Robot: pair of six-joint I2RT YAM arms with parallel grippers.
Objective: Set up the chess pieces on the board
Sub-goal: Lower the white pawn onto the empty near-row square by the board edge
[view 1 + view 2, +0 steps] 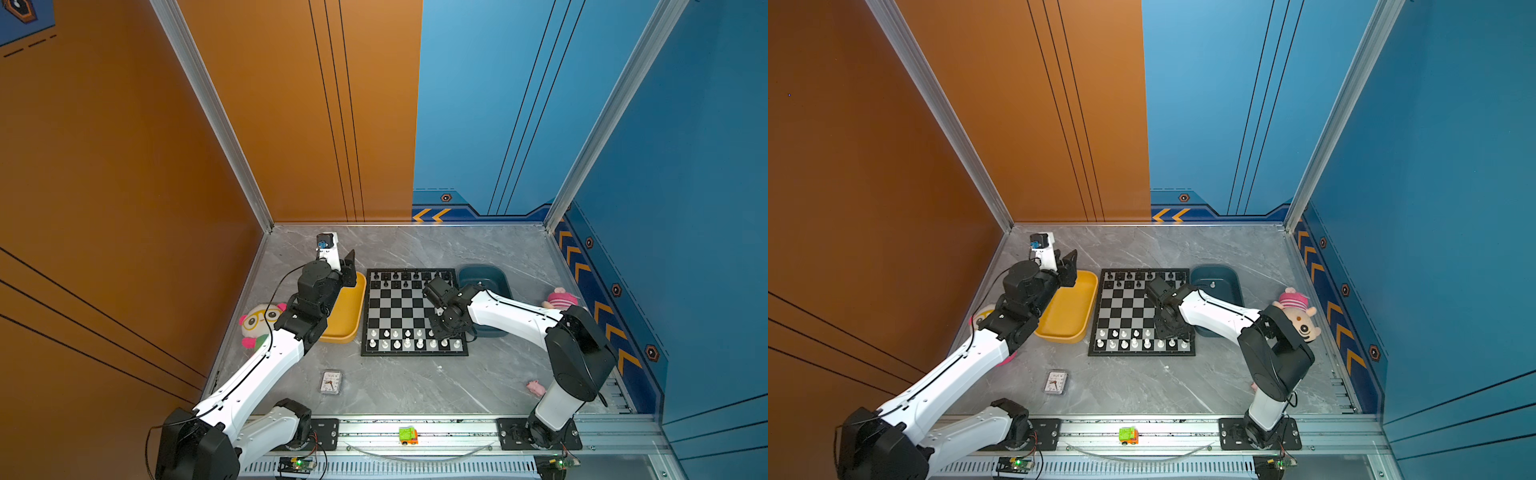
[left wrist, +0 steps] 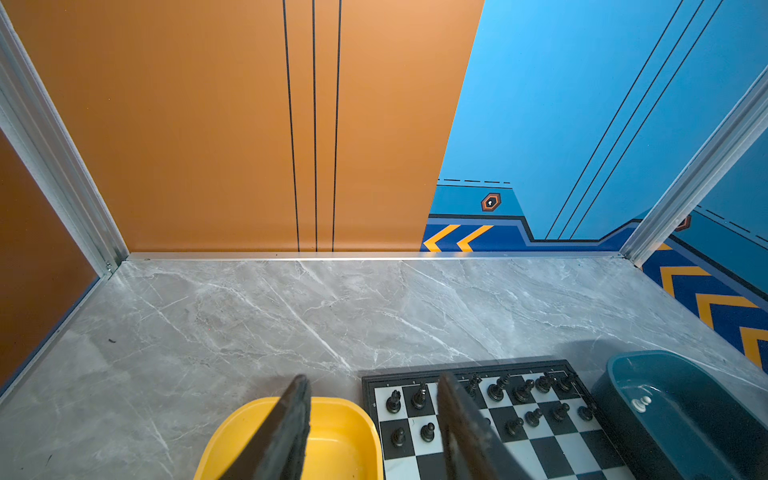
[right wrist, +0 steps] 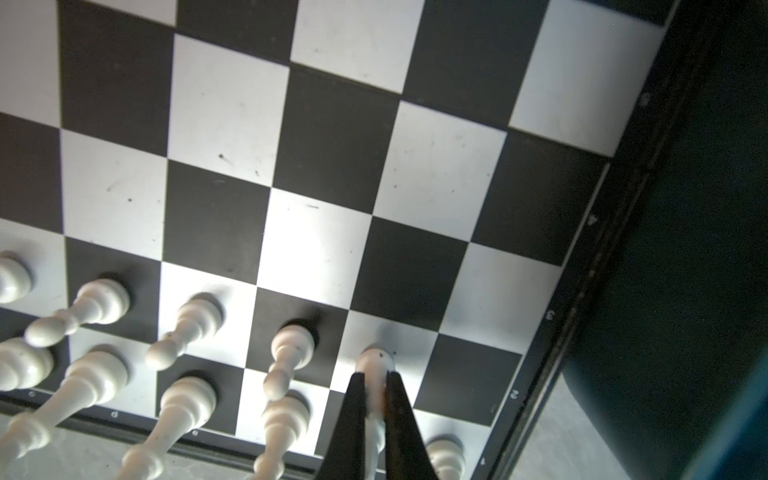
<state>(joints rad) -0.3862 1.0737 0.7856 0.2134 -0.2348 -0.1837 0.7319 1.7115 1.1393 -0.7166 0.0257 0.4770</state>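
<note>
Black fingertips of my right pincer (image 3: 375, 374) clench a small white plastic pawn (image 3: 373, 360) standing on a pale second-row square of the flat black-and-silver chessboard (image 3: 415, 174), where a crooked release could tip it into the neighbouring white pawn (image 3: 291, 345) just beside.

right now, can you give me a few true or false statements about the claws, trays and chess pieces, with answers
1. The right claw is shut on a white pawn in the board's near rows. True.
2. The left claw holds a black piece. False: it is open and empty, by the far end of the yellow tray.
3. A white piece lies in the teal tray. True.
4. The white pieces fill the board's far rows. False: the black pieces stand there, and the white ones stand in the near rows.
</note>
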